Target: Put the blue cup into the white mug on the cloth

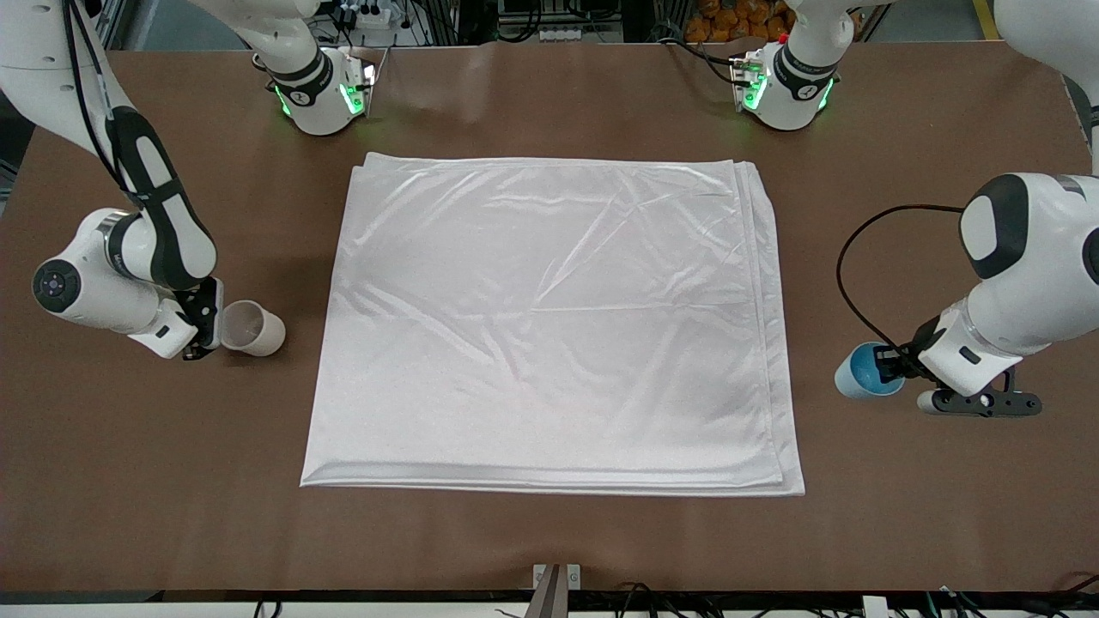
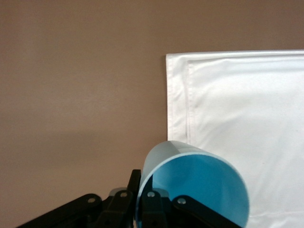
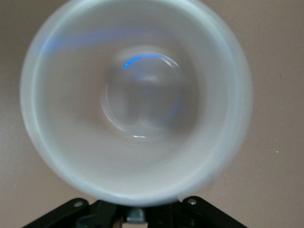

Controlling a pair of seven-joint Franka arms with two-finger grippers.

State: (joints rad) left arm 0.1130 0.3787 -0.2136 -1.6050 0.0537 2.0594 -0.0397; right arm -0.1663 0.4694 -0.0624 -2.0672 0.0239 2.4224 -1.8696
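Observation:
The white cloth (image 1: 549, 326) lies flat in the middle of the brown table (image 1: 549, 541). My left gripper (image 1: 895, 365) is shut on the rim of the light-blue cup (image 1: 861, 372) and holds it upright over bare table beside the cloth, toward the left arm's end. In the left wrist view one finger (image 2: 135, 176) is outside the cup (image 2: 199, 183) and one is inside, with the cloth's corner (image 2: 237, 118) close by. My right gripper (image 1: 203, 330) is closing on the cream-white mug (image 1: 254, 328), which stands on bare table at the right arm's end. The mug's pale inside (image 3: 137, 104) fills the right wrist view. It shows no handle.
The two arm bases (image 1: 326, 94) (image 1: 781, 86) stand on the table's edge farthest from the front camera. A black cable (image 1: 846, 275) loops from the left arm over the table beside the cloth. A small metal bracket (image 1: 556, 584) sits at the nearest edge.

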